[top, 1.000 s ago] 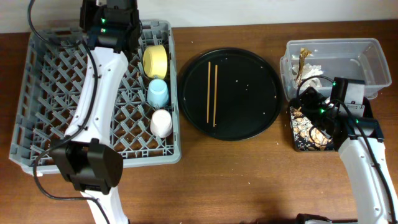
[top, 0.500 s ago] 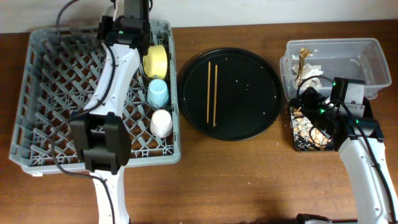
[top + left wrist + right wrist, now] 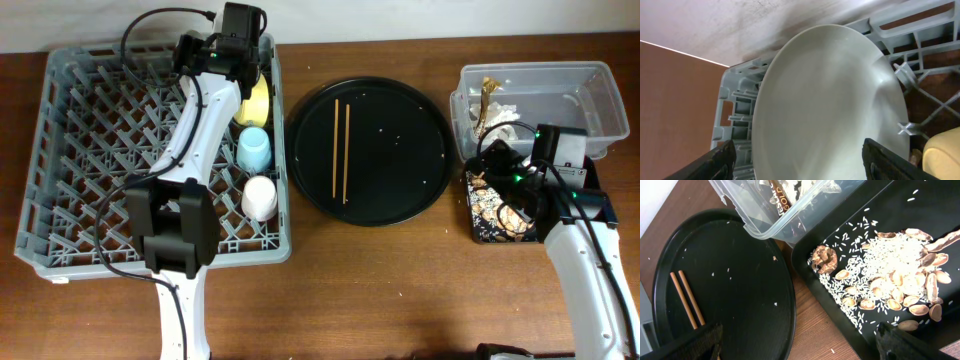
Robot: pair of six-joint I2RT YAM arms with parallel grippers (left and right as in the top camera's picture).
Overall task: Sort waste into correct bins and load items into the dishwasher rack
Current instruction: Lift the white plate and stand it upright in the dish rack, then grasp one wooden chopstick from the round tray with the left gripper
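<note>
The left arm has swung rightward along the top of the dishwasher rack. The left gripper, fingers spread wide and apparently empty, faces the grey plate, which stands on edge in the rack's upper corner. If brushed on withdrawal, the plate could topple onto the yellow bowl (just beside it). At far right, the right gripper gapes empty above the black tray.

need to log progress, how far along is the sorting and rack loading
Done: yellow bowl, light blue cup and pinkish-white cup sit in the dishwasher rack; tissue lies in the clear tub, crumbly leftovers in the black tray. In hand: the left gripper, open, faces the grey plate in the rack. Left: the two chopsticks on the round black tray.
</note>
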